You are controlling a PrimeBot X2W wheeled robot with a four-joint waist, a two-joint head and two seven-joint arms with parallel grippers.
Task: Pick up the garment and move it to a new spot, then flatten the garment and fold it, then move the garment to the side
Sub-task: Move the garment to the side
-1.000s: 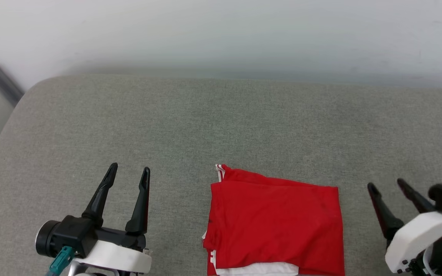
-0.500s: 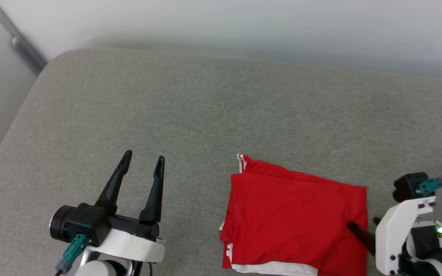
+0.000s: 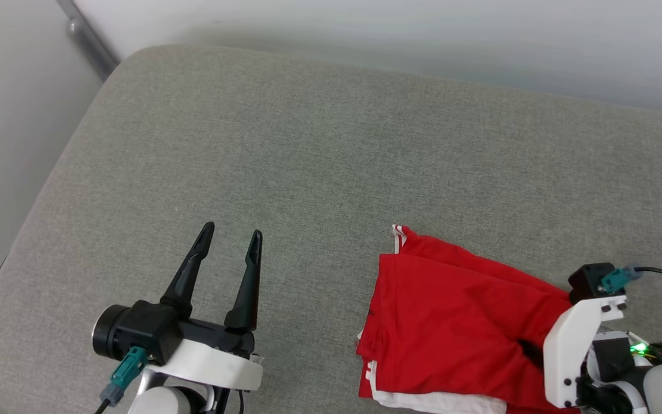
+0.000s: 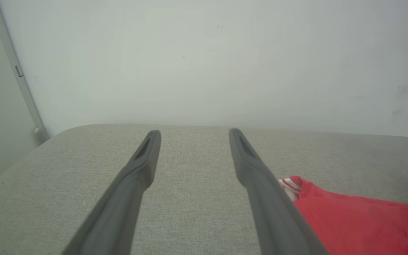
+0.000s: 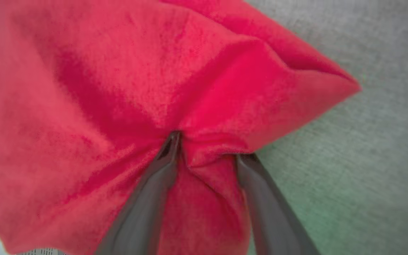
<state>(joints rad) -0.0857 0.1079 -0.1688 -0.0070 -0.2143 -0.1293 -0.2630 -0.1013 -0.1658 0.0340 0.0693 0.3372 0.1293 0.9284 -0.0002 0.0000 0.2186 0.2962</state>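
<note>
Where the garment (image 3: 451, 310) bunches, right end effector (image 5: 207, 147) straddles it

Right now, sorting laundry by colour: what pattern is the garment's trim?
Garment trim: white, red-striped; left wrist view.

- Head view: bright, soft, even light. The grey cushion (image 3: 308, 144) shows no glare, and a dim band of shadow runs along its far edge below the pale wall (image 3: 423, 34).
- A green lamp (image 3: 637, 348) glows at the near right.
- Left wrist view: hazy and washed out. The left gripper (image 4: 193, 132) has its fingers (image 4: 126, 198) blurring toward the near edge.
- Right wrist view: the garment (image 5: 101, 88) is too close to the lens, so it looks soft and oversaturated, with dark shadow in its folds. The cushion to the right has a greenish tint.
</note>
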